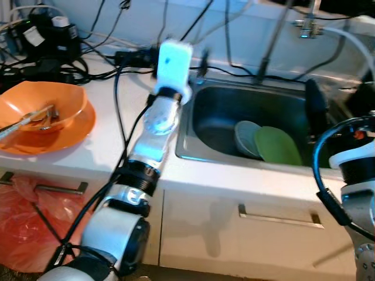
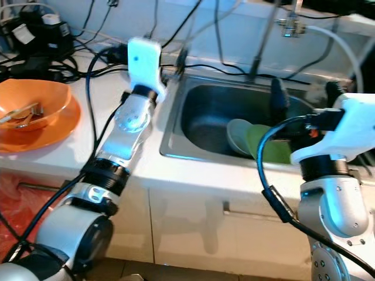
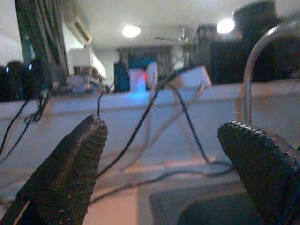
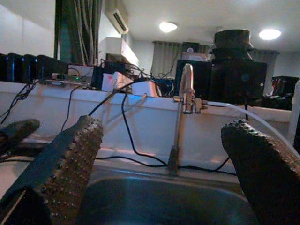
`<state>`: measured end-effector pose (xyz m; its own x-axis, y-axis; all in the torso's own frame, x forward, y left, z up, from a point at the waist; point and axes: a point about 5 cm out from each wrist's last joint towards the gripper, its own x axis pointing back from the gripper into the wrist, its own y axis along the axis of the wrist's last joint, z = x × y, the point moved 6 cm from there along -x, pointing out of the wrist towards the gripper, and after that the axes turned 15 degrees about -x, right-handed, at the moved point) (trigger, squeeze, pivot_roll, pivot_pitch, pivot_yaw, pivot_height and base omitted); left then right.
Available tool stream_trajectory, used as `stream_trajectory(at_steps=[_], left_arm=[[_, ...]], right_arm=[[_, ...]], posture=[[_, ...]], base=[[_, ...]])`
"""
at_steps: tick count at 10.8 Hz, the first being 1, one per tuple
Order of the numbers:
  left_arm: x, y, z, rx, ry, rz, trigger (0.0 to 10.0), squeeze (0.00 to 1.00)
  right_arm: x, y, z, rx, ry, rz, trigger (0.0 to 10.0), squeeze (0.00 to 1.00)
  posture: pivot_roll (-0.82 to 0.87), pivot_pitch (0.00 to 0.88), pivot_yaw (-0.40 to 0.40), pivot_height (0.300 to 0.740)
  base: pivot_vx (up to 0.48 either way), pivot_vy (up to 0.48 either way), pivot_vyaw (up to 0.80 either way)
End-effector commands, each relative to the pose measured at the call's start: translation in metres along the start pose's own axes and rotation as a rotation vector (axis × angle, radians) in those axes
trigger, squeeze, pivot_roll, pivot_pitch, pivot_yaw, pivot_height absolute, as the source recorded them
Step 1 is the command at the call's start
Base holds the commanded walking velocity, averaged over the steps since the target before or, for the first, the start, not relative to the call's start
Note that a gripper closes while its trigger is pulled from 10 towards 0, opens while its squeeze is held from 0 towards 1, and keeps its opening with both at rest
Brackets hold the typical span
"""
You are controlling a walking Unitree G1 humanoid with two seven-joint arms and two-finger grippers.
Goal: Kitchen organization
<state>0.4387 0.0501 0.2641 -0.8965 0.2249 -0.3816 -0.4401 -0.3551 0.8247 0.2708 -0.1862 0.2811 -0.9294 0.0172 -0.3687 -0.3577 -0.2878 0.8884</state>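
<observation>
Both grippers, left [image 3: 159, 164] and right [image 4: 164, 164], gape empty above the sink [image 1: 205, 105]; trailing cables [image 1: 234, 73] could snag.

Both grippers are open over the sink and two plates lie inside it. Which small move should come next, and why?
Probably move the left gripper left, toward the orange bowl. It is open over the sink's left rim, nearer that bowl than the right gripper, which is above the sink.

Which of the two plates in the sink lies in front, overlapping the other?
The bright green plate does. It overlaps the paler grey-green plate, which leans behind it, towards the robot's left, inside the steel sink.
</observation>
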Motion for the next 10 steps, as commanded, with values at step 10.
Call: stream_trajectory(at_steps=[10], left_arm=[[0.006, -0.043, 0.006, -0.129, 0.027, 0.185, 10.0, 0.00]], right_arm=[[-0.004, -0.009, 0.005, -0.016, 0.018, 0.030, 10.0, 0.00]], posture=[[0.09, 0.000, -0.070, 0.740]], base=[[0.000, 0.000, 0.32]])
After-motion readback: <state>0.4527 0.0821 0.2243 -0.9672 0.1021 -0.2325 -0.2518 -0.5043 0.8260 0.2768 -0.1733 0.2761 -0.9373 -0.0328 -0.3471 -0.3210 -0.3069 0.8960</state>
